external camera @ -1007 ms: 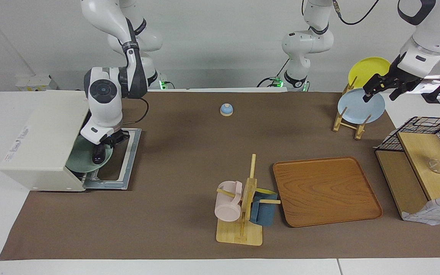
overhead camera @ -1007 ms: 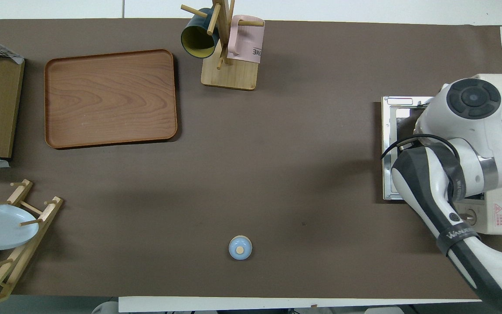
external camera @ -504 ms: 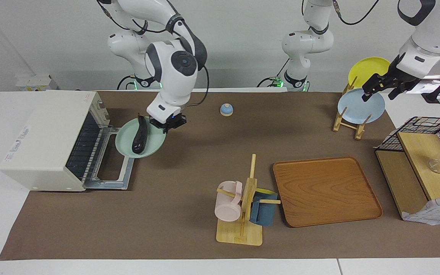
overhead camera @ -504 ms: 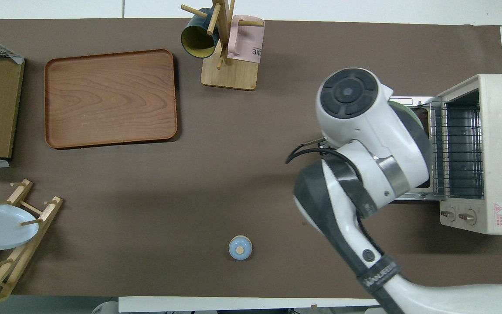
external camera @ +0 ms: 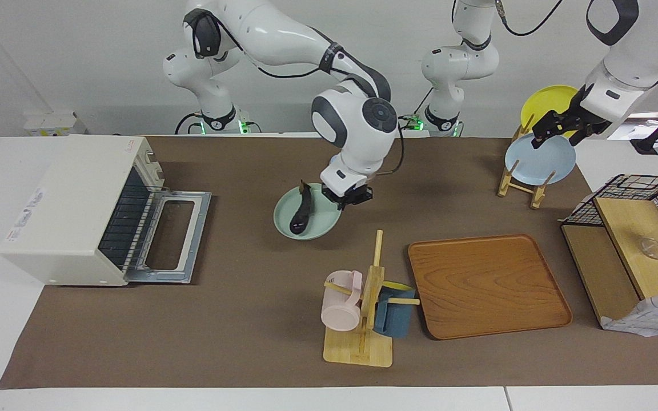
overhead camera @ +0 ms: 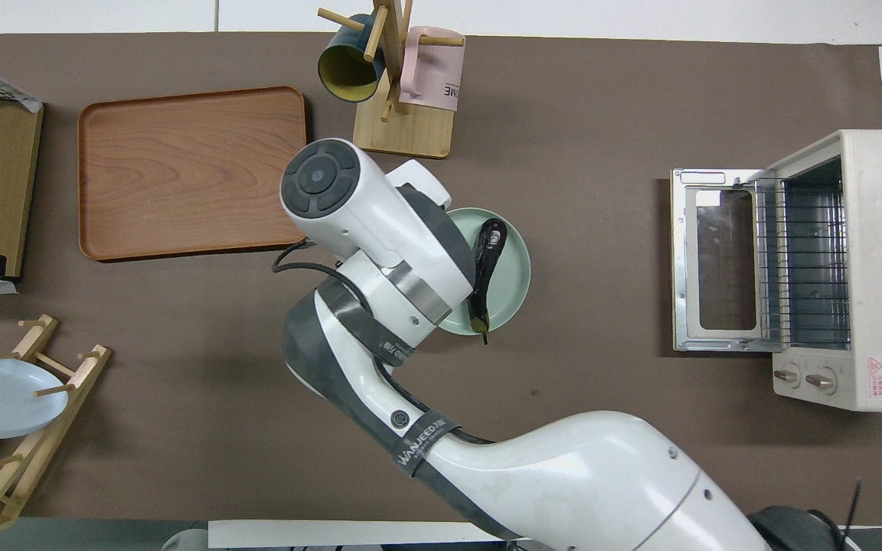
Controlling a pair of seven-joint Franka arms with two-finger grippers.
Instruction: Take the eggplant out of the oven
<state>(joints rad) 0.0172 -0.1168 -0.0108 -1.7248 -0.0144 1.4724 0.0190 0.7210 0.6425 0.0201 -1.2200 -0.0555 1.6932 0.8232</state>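
The eggplant point(external camera: 301, 211) point(overhead camera: 485, 264), dark purple and slender, lies on a pale green plate point(external camera: 283, 218) point(overhead camera: 511, 268) above the middle of the mat. My right gripper point(external camera: 347, 196) is shut on that plate's rim at the edge toward the left arm's end. The plate hangs well above the mat. The off-white oven point(external camera: 72, 205) point(overhead camera: 877, 268) stands at the right arm's end with its door point(external camera: 172, 237) dropped open and a bare wire rack inside. My left gripper point(external camera: 557, 130) hangs open over the near end of the wire basket.
A mug tree point(external camera: 363, 308) with a pink and a blue mug stands farther from the robots than the green plate, beside a wooden tray point(external camera: 489, 285). A small blue bell point(external camera: 338, 164) sits nearer the robots. The plate rack point(external camera: 520, 185) and a wire basket point(external camera: 649, 197) fill the left arm's end.
My right gripper drew the green plate with the eggplant out of the oven and carried it to the middle of the mat. The left arm barely shifted.
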